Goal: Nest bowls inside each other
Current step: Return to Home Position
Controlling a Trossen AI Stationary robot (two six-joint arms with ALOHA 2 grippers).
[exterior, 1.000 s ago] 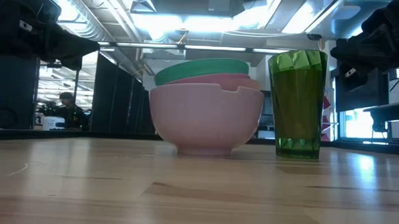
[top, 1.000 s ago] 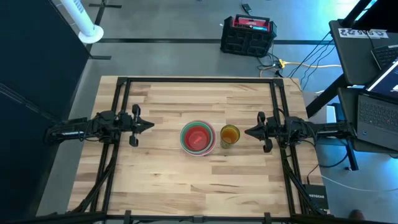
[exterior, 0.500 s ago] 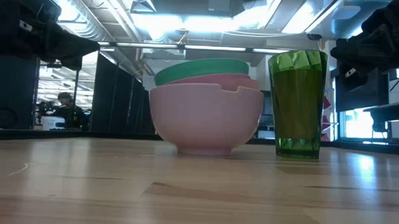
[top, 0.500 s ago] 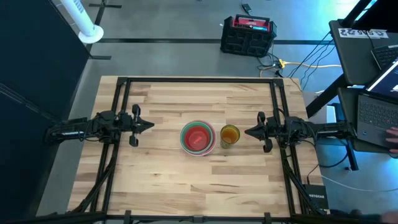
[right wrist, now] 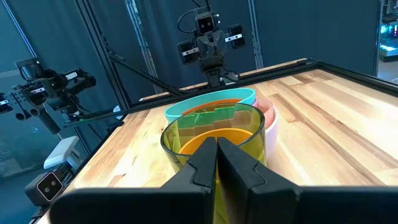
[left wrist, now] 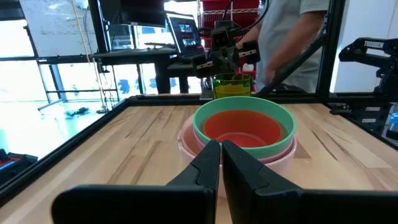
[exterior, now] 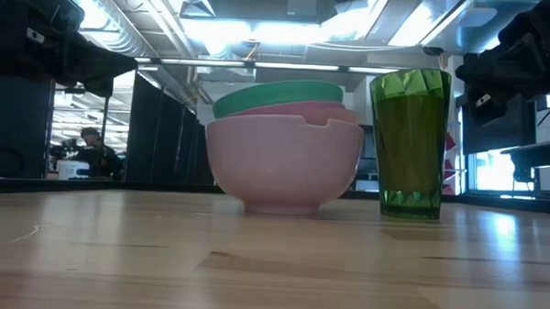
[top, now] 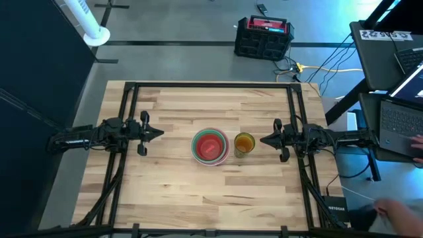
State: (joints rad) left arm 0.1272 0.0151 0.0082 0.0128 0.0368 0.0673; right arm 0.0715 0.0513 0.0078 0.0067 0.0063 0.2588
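A nest of bowls (top: 211,146) stands on its base at the table's middle: a red bowl (left wrist: 244,127) innermost, a teal one (exterior: 277,95) around it, pink ones (exterior: 284,159) outside. Just to the right stands a tall green cup (top: 244,143) with a small orange cup (right wrist: 219,140) inside it. My left gripper (top: 160,133) hovers shut, level, to the left of the bowls (left wrist: 221,149). My right gripper (top: 262,140) hovers shut, level, just right of the green cup (right wrist: 216,146). Neither touches anything.
Black frame rails (top: 125,119) run along the table's left and right sides under the arms. A laptop (top: 400,119) with a person's hand (top: 416,142) sits off the right edge. Another hand (top: 396,215) shows past the near right corner. Bare wood lies near and far of the bowls.
Both arms and all the things on the table have kept still. A person's hand has come into view beyond the table's near right corner.
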